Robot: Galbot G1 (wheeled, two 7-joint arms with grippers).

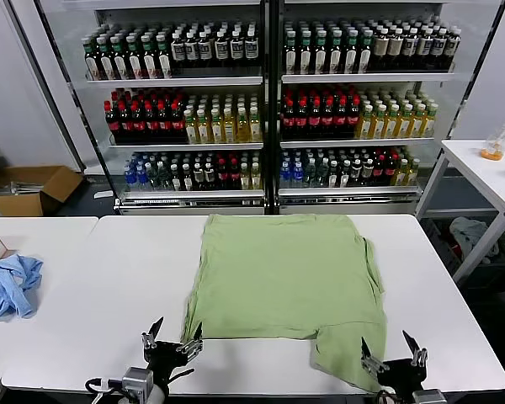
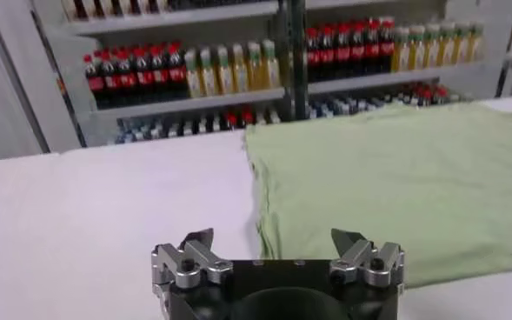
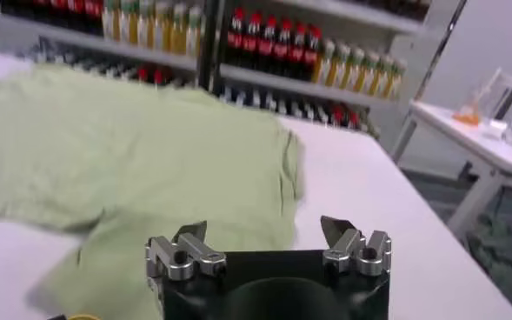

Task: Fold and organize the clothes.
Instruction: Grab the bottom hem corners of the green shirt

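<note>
White table [image 1: 84, 278], green shirt [image 1: 286, 273] beyond both open pincers.

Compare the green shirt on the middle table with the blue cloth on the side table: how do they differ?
The green shirt lies spread flat; the blue cloth is crumpled in a heap. The shirt covers far more table than the cloth. The shirt sits between both open grippers; the cloth lies far off to the left. Both are soft fabric.
</note>
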